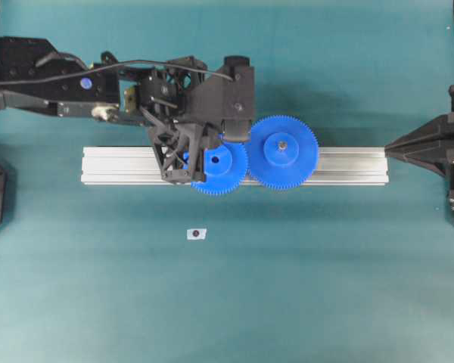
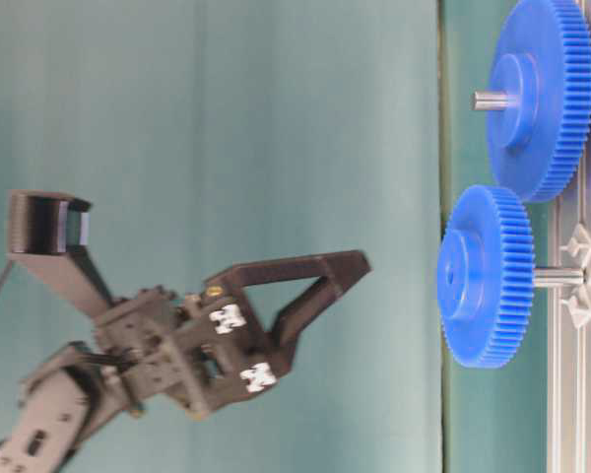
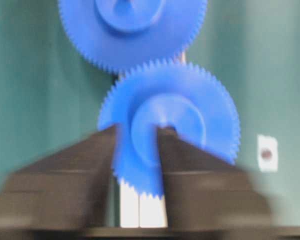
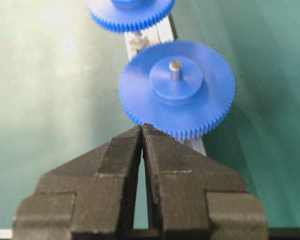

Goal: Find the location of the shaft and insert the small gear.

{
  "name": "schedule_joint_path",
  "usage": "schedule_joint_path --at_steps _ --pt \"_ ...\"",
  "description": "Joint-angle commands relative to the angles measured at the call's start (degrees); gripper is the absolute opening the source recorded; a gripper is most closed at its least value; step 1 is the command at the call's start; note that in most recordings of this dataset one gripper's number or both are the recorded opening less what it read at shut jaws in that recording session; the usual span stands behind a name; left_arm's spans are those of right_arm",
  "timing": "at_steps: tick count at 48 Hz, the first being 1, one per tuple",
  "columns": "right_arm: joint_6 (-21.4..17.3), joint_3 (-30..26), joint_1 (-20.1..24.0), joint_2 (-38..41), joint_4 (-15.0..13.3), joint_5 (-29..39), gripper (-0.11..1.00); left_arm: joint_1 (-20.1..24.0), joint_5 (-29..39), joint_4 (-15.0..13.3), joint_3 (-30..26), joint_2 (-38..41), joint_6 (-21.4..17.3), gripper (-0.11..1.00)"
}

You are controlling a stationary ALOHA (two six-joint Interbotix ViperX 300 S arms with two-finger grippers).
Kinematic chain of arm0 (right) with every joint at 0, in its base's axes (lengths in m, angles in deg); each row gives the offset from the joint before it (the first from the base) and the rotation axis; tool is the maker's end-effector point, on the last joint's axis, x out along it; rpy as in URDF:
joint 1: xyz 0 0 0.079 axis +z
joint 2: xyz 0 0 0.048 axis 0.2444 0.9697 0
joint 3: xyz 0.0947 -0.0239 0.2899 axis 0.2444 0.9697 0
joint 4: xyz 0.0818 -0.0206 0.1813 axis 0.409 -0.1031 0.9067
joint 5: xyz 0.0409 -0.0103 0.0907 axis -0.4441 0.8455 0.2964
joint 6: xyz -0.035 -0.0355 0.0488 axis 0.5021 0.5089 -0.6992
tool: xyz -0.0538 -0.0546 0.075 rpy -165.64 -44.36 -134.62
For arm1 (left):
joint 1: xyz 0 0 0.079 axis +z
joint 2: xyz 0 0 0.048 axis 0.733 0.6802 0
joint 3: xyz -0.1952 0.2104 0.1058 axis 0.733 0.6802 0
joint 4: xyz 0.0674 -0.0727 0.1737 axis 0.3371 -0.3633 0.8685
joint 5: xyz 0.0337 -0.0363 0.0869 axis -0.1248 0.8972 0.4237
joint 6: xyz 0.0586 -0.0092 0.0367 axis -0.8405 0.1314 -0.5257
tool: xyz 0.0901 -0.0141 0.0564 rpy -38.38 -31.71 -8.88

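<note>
My left pincer [image 3: 137,150] over small gear [image 1: 218,168], which sits on the shaft [image 2: 557,278] on rail [image 1: 121,165]; next push down. Right pincer [image 4: 141,131] together, idle.

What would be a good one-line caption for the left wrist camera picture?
Left jaws over the small gear's hub, beside the larger gear on the rail.

A long ribbed aluminium rail [image 1: 348,166] lies across the middle of a teal table surface [image 1: 325,287]. A large blue plastic toothed gear [image 1: 283,147] with a wide round hub sits on the rail, a grey metal pin [image 4: 175,69] standing up through its centre. A small white tag [image 1: 197,234] with a dark spot lies on the table, well apart from the rail.
</note>
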Motion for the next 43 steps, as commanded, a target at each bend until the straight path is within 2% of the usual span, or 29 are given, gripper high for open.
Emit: schedule_joint_path --at_steps 1,4,21,43 --pt "-0.44 -0.53 -0.18 0.26 0.09 -0.7 0.12 0.18 -0.97 0.09 0.53 -0.53 0.35 0.04" --pt "-0.44 -0.44 -0.18 0.26 0.09 -0.7 0.12 0.18 -1.05 0.09 1.41 -0.44 0.7 -0.01" --pt "-0.44 -0.44 -0.26 0.26 0.09 -0.7 0.12 0.09 -1.32 0.09 3.6 -0.26 4.48 -0.01" --pt "-0.44 -0.53 -0.18 0.26 0.09 -0.7 0.12 -1.49 -1.32 0.0 5.45 -0.18 5.27 -0.01"
